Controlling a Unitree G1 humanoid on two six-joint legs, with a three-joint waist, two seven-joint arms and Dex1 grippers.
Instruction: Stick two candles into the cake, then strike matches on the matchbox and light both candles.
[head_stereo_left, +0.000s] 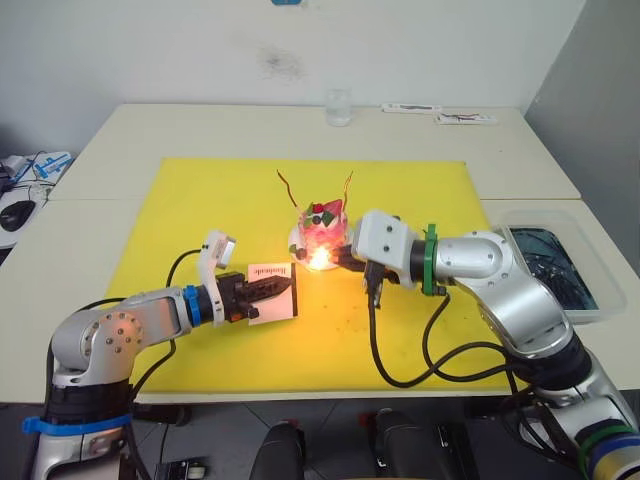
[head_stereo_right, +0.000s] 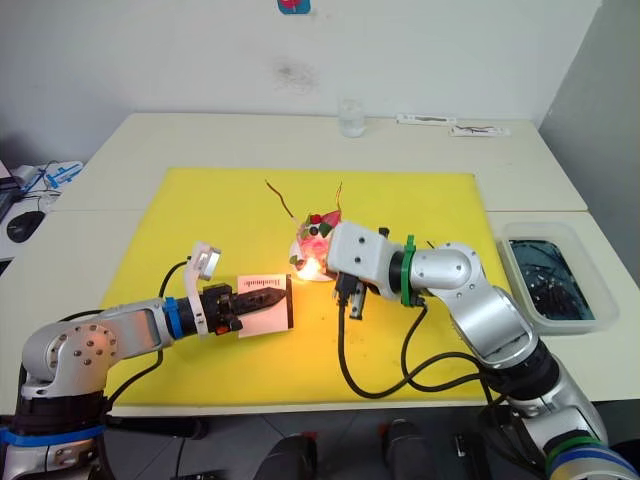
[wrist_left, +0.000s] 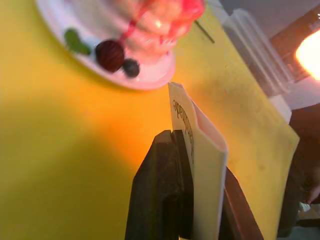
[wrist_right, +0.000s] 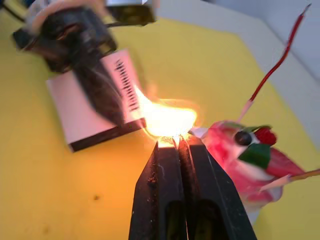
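Because your left gripper (head_stereo_left: 272, 290) pinches the matchbox (head_stereo_left: 272, 290) steady on the yellow mat (head_stereo_left: 180, 210) just beside the cake (head_stereo_left: 320, 232), your right gripper (wrist_right: 176, 142), pressed together on a flaring match (wrist_right: 170, 122), sits close below both planted candles (head_stereo_left: 288, 187).

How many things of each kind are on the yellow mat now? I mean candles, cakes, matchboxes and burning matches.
Candles: 2
Cake: 1
Matchbox: 1
Burning match: 1
Total: 5
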